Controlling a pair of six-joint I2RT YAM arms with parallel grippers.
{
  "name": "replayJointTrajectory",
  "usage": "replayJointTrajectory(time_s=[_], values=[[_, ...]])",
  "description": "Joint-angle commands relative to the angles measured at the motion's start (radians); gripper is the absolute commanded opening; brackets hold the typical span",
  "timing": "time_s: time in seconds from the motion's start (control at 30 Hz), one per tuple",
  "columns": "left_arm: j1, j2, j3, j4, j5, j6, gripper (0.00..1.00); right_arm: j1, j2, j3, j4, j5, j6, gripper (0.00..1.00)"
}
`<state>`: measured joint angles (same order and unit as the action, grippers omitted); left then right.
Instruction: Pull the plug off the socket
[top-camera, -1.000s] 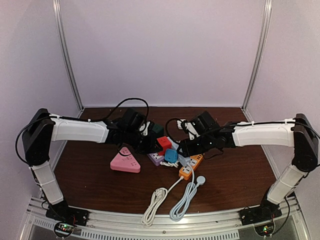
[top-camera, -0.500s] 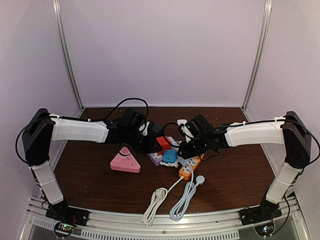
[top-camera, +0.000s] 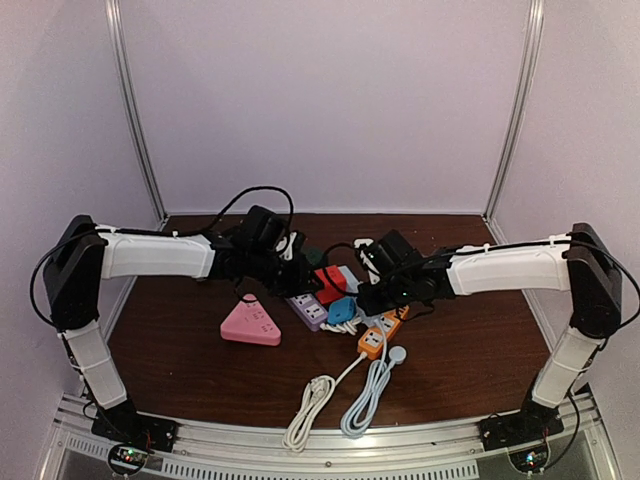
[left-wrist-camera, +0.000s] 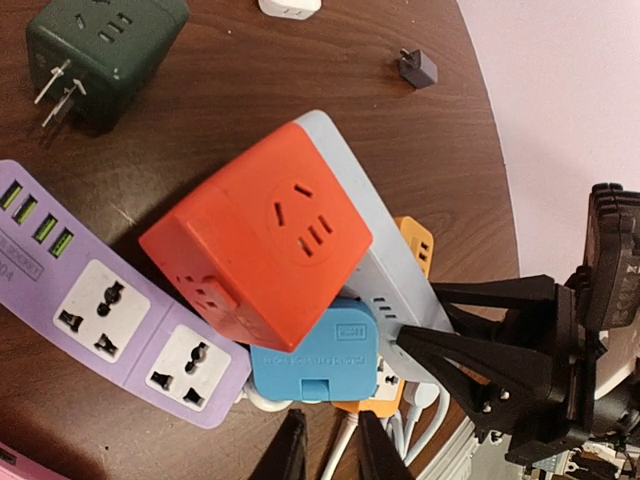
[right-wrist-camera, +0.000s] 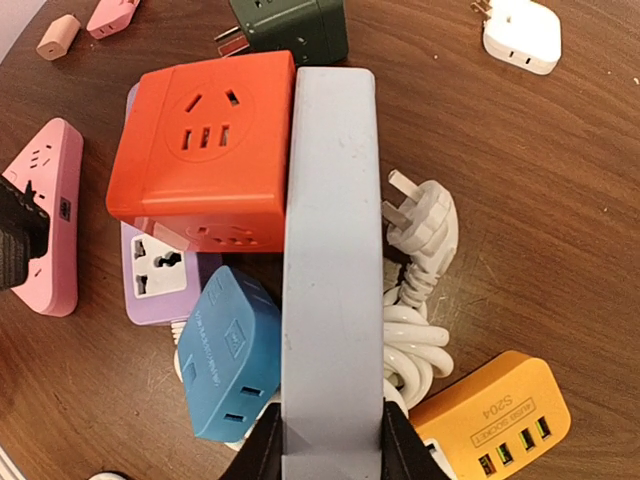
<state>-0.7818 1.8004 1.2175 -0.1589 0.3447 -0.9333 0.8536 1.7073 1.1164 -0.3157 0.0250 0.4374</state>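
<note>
A grey power strip (right-wrist-camera: 332, 250) lies across the pile, with a red cube plug (right-wrist-camera: 205, 140) and a blue plug (right-wrist-camera: 228, 350) against its left side. My right gripper (right-wrist-camera: 330, 440) is shut on the strip's near end, one finger on each side. In the top view my right gripper (top-camera: 372, 295) sits just right of the red cube (top-camera: 328, 282) and the blue plug (top-camera: 341, 311). My left gripper (left-wrist-camera: 330, 430) is narrowly open and empty, just short of the blue plug (left-wrist-camera: 313, 360), below the red cube (left-wrist-camera: 265, 235). In the top view the left gripper (top-camera: 290, 278) is over the left part of the pile.
A purple socket strip (top-camera: 308, 312) lies under the red cube. A pink triangular socket (top-camera: 250, 325) is to the left, an orange strip (top-camera: 380, 335) to the right. Coiled white cables (top-camera: 345, 390) lie in front. A dark green cube (right-wrist-camera: 290, 25) and a white adapter (right-wrist-camera: 520, 35) lie behind.
My right gripper has closed on the grey strip. My left gripper has drawn back slightly. The pile has shifted slightly.
</note>
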Motion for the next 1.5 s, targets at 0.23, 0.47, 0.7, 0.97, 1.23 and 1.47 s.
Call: replayJointTrajectory(time_s=[0.23, 0.47, 0.7, 0.97, 1.23, 1.47], values=[[0.043, -0.006, 0.029, 0.020, 0.029, 0.012, 0.28, 0.009, -0.068, 0.079, 0.040, 0.128, -0.044, 0.10], [0.060, -0.011, 0.015, 0.081, 0.069, -0.021, 0.61, 0.008, -0.095, 0.091, 0.044, 0.101, -0.048, 0.10], [0.082, -0.018, -0.064, 0.247, 0.107, -0.103, 0.97, 0.009, -0.107, 0.104, 0.045, 0.041, -0.028, 0.10], [0.111, -0.005, -0.148, 0.511, 0.148, -0.259, 0.98, 0.009, -0.119, 0.093, 0.079, -0.021, 0.006, 0.10], [0.112, 0.028, -0.173, 0.636, 0.160, -0.381, 0.91, 0.010, -0.112, 0.090, 0.125, -0.057, 0.049, 0.10], [0.110, 0.025, -0.176, 0.585, 0.142, -0.388, 0.83, 0.009, -0.110, 0.105, 0.138, -0.057, 0.079, 0.08]])
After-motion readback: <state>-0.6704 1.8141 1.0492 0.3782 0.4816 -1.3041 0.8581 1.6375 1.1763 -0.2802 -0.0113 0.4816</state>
